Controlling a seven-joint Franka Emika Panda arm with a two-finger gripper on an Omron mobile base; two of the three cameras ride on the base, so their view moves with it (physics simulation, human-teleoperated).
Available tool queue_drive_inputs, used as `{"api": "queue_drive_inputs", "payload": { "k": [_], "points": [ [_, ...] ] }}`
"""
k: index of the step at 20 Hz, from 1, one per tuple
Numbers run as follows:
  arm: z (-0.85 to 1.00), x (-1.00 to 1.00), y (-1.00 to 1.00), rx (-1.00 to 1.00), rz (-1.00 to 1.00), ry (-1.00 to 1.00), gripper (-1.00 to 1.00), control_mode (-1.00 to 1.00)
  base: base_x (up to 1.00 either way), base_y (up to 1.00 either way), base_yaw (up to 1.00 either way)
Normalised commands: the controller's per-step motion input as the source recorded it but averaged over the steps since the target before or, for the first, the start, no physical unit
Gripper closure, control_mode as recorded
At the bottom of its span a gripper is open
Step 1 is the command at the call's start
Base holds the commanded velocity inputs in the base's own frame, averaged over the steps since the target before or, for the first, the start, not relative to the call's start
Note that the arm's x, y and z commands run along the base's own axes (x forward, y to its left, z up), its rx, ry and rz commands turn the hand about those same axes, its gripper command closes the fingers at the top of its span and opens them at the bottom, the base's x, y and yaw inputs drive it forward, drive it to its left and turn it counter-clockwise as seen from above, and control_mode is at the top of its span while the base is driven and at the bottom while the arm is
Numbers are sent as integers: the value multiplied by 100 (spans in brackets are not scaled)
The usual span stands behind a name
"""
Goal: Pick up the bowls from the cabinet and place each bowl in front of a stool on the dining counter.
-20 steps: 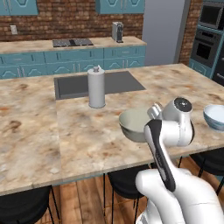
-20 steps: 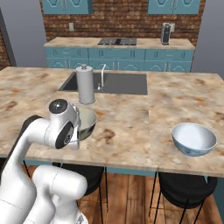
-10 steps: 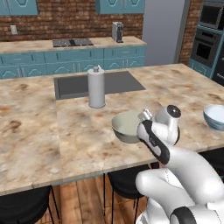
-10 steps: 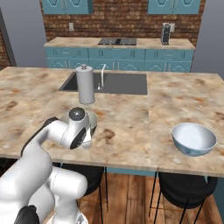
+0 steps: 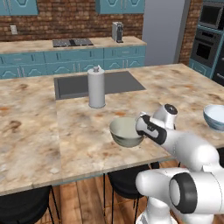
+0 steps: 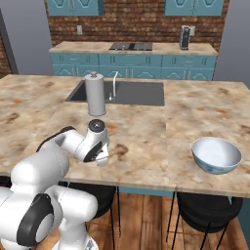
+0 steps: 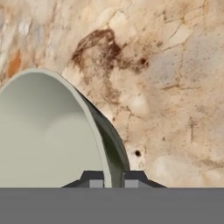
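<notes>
The beige-olive bowl (image 5: pixel 126 131) is low over the dining counter (image 5: pixel 65 140), near its front edge. My gripper (image 5: pixel 141 127) is shut on the bowl's right rim. In the hand view, the rim of the bowl (image 7: pixel 48 135) runs between the two fingertips (image 7: pixel 92 179) of the gripper (image 7: pixel 113 180), with marbled stone behind it. I cannot tell whether the bowl touches the counter. The white bowl with blue pattern (image 5: pixel 215 117) stands by itself farther right on the counter (image 6: pixel 146 146); this white bowl (image 6: pixel 216 155) is near the front edge. The cabinet is in view.
A paper towel roll (image 5: pixel 96 87) stands upright by the inset dark sink (image 5: pixel 109 83) behind the held bowl. Black stools (image 5: pixel 127 179) (image 6: pixel 205 210) are tucked under the counter's front edge. A back counter with a cooktop (image 5: pixel 72 42) runs along the brick wall.
The arm has stretched out lower and carried the beige-olive bowl a little left and down toward the counter's front edge. The white bowl has stayed put.
</notes>
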Motion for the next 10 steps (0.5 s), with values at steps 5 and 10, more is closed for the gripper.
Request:
{"api": "queue_drive_inputs", "payload": {
  "k": [5, 10],
  "points": [
    [-8, 3, 8, 0, 6, 0, -100, -100, 0, 0, 0],
    [2, 0, 5, -1, 1, 0, -100, -100, 0, 0, 0]
  ]
}}
